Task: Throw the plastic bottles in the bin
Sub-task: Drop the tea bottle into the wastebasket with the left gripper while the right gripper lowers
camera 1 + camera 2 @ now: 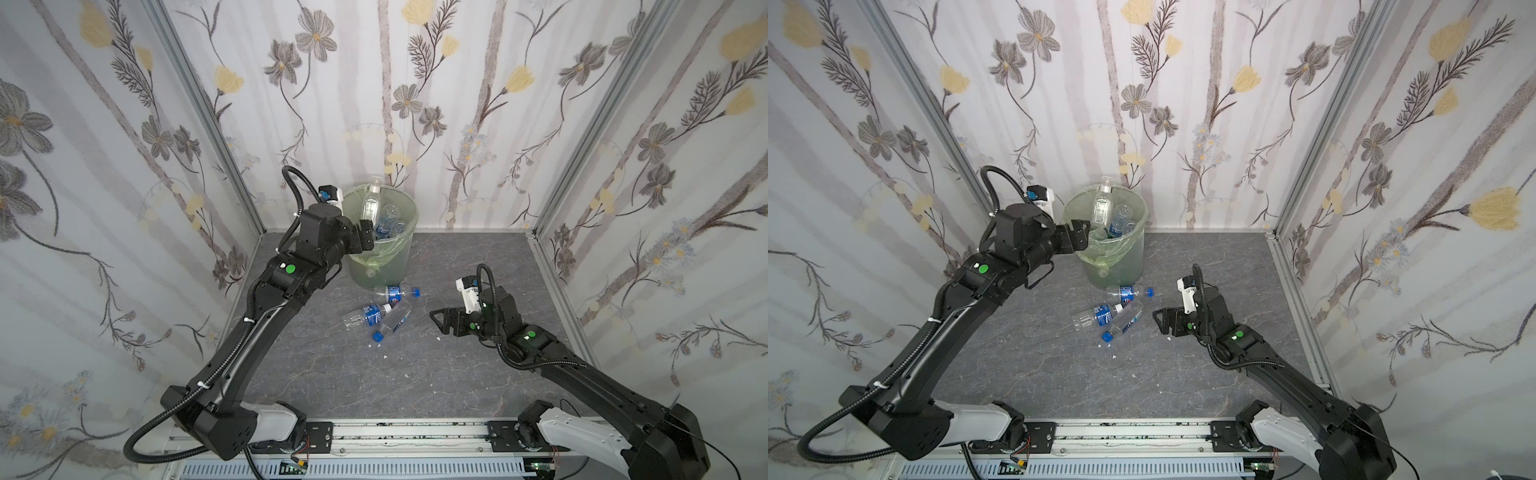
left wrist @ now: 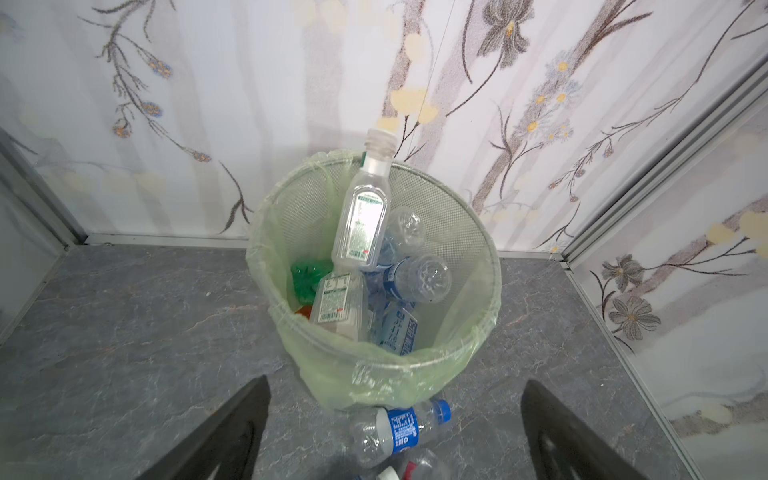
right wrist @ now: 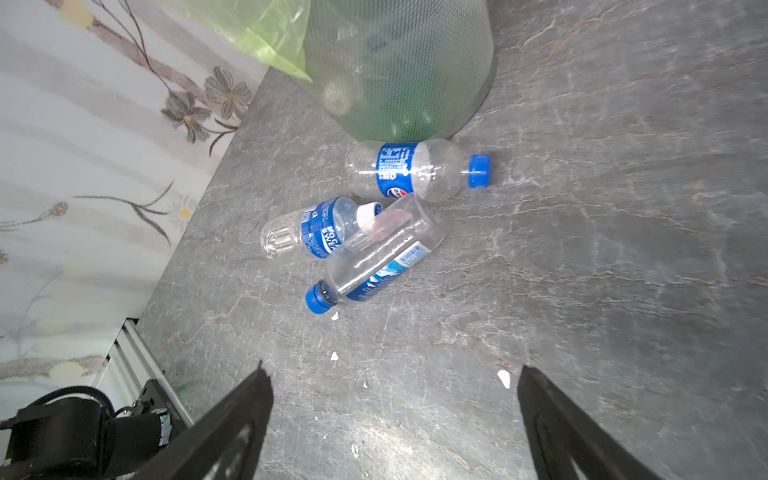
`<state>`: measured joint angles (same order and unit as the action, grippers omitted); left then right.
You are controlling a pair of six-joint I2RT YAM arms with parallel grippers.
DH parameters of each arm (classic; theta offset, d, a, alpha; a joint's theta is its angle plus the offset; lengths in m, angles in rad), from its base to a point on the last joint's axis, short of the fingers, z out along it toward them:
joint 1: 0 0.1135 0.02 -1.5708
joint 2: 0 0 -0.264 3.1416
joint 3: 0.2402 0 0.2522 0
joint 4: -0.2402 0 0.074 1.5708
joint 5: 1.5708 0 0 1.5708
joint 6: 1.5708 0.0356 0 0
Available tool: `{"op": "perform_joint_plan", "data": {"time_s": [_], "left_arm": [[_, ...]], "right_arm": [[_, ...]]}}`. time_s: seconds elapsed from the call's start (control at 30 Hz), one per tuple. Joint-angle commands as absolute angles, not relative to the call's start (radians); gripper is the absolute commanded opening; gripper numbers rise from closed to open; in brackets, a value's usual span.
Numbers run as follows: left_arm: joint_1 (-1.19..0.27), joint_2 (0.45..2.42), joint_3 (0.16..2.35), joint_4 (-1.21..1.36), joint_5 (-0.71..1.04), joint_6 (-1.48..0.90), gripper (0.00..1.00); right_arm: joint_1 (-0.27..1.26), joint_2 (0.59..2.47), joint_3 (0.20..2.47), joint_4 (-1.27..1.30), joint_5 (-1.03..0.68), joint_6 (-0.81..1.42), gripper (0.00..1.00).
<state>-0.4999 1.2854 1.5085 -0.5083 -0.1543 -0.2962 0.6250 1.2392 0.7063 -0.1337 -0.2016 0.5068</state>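
Three clear, blue-labelled plastic bottles (image 3: 415,168) lie outside one round, pale-green, bag-lined mesh wastebasket (image 1: 395,266), which holds at least six more bottles (image 2: 361,216); two black robot arms (image 1: 266,316) flank them.

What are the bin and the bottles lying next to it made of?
The bin looks like fine mesh, probably metal: a tiny grid shows on its wall. Its liner bag is thin, glossy green plastic that wrinkles. The bottles seem to be thin clear plastic: shiny, see-through, with printed blue labels.
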Motion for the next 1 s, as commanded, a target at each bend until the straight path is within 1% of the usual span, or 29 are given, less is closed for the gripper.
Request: {"op": "perform_joint_plan", "data": {"time_s": [0.0,0.1,0.23,0.47,0.6,0.73,0.87,0.97], "left_arm": [[-0.497,1.177,1.373,-0.511,-0.195,-0.334,0.95],[-0.491,1.053,1.214,-0.512,-0.21,-0.364,0.95],[-0.489,0.919,1.065,-0.513,-0.215,-0.412,0.95],[-0.486,0.749,0.843,-0.514,-0.233,-0.506,0.94],[-0.487,0.698,0.785,-0.512,-0.214,-0.538,0.94],[-0.486,0.674,0.757,-0.512,-0.212,-0.541,0.94],[-0.485,0.674,0.745,-0.513,-0.207,-0.535,0.93],[-0.486,0.674,0.74,-0.513,-0.204,-0.532,0.93]], "right_arm": [[0.677,1.321,0.743,-0.061,-0.17,0.584,0.95],[0.741,1.429,0.805,-0.034,-0.146,0.633,0.95],[0.802,1.574,0.882,-0.017,-0.107,0.698,0.92],[0.892,1.801,1.007,-0.042,0.039,0.773,0.94],[0.902,1.896,1.052,-0.048,0.064,0.788,0.95],[0.893,1.951,1.078,-0.049,0.098,0.795,0.95],[0.879,1.999,1.103,-0.081,0.115,0.779,0.91],[0.87,1.988,1.081,-0.093,0.122,0.767,0.87]]}}
